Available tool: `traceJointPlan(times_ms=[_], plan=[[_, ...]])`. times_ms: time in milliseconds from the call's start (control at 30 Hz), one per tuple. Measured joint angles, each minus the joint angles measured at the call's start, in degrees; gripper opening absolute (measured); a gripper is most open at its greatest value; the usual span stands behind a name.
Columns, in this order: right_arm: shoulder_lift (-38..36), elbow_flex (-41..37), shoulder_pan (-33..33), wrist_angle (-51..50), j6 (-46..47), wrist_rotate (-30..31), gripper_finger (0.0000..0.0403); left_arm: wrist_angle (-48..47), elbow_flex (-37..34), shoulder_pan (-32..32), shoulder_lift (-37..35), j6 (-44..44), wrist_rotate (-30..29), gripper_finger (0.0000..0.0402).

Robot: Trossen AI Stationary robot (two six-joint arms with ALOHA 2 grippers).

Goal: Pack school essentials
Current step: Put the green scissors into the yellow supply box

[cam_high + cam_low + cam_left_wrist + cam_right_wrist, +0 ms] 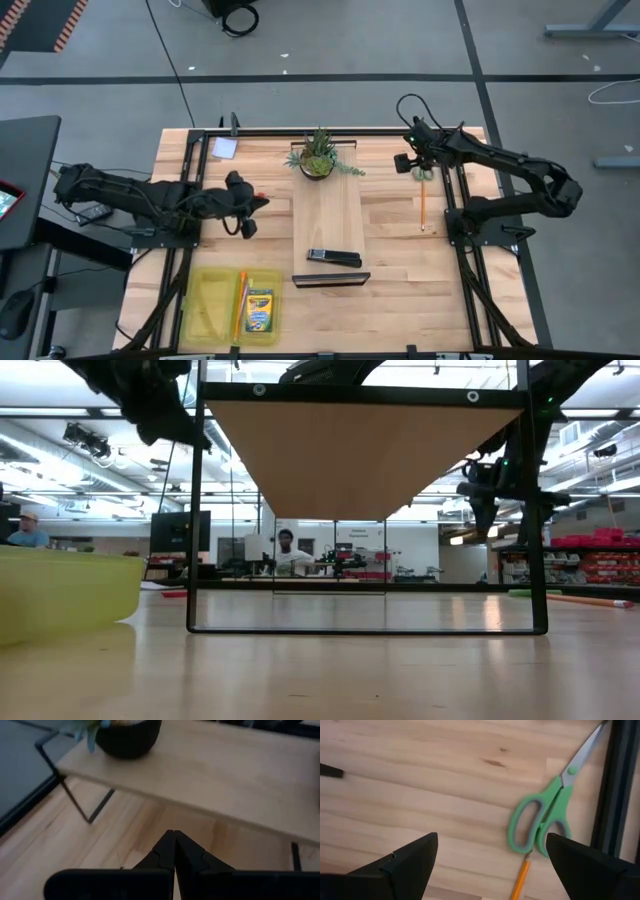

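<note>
We see a wooden shelf (328, 225) on a black frame (365, 628) over the middle of the table (400, 300). A potted plant (318, 156) sits at the shelf's twelve o'clock end. At its six o'clock end lies a black stapler (334, 258), and just beyond that, still toward six, a dark bar (331, 280). In the room behind, a person (288, 552) sits at a desk, and another (26, 530) is at nine o'clock.

Green-handled scissors (543, 817) flat on table, closed; thin pencil (520, 881) just beside handles; crayon box (259, 311) in yellow bin (200, 305).
</note>
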Motion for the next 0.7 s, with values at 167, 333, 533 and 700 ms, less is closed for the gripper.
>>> traceJointPlan(times_ms=[167, 333, 533, 700], plan=[[1.2, 0.0, -2.3, -0.1, -0.1, -1.9, 0.0378, 1.7, 0.0, 3.5, 0.0, 4.6, 4.0, 0.0014], [2.3, 0.0, -4.9, -0.8, -1.3, -3.4, 0.0378, 1.6, 0.0, 7.4, 0.0, 7.4, 8.5, 0.0011], [5.3, 0.0, -7.6, -0.8, -3.7, -3.4, 0.0378, 2.6, -1.2, 10.2, 0.0, 9.5, 11.5, 0.0004], [6.5, 0.0, -7.9, -0.8, -5.0, -3.7, 0.0378, 4.8, -4.8, 10.8, 0.0, 6.9, 13.7, 0.0016]])
